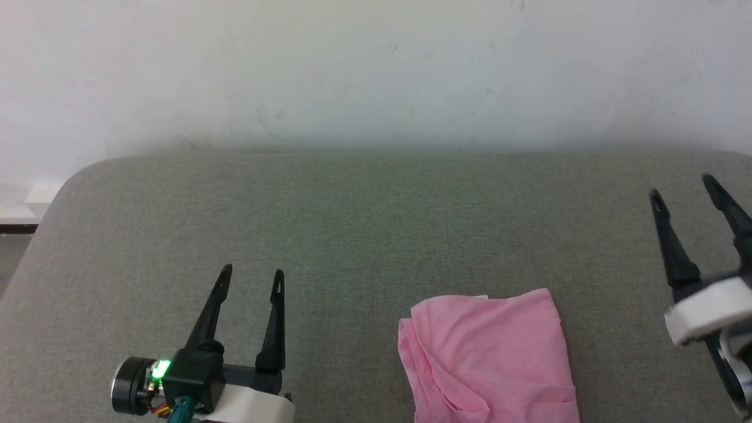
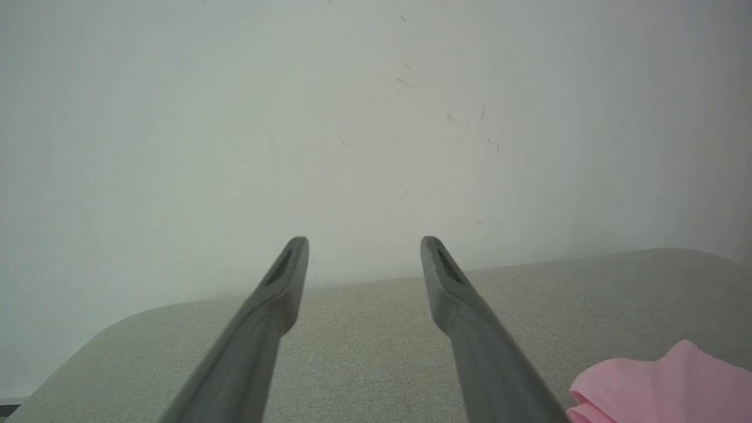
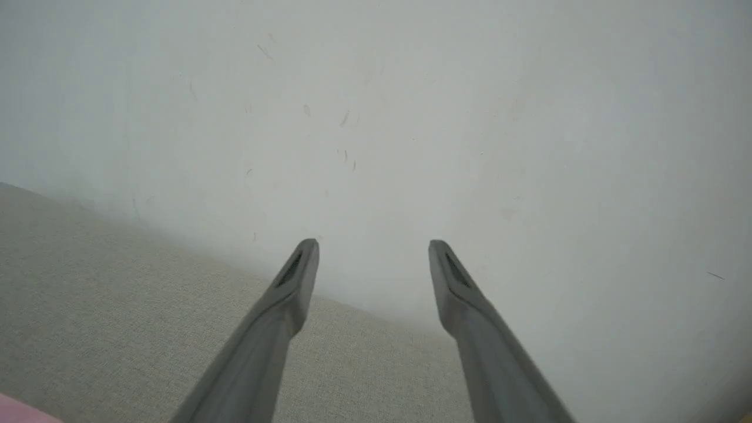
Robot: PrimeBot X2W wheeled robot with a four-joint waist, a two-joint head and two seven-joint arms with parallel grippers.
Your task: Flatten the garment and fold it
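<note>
Now the garment lies on the grey fabric-covered tabletop, at the near edge and somewhat right of the middle. It is a pink cloth gathered into a compact, roughly rectangular bundle; its near end runs out of the head view. Soft folds and a doubled edge show along its left side, while its upper surface looks fairly smooth. A small white tab peeks out at its far edge. The left gripper hovers at the near left, well apart from the garment, with its two dark fingers spread wide and pointing toward the far side, nothing between them. A green light glows on its wrist housing. The right gripper is at the far right of the tabletop, to the right of the garment and clear of it; its fingers are also wide apart and hold nothing, and they lean slightly to the left. Behind the tabletop rises a plain white wall with a few faint marks. In the left wrist view the two spread fingers frame bare grey cloth and the wall, and a pink corner of the garment shows at the lower right, beside the right-hand finger but not touching it. In the right wrist view the open fingers point at the line where tabletop meets wall, with a sliver of pink at the bottom left corner.
</note>
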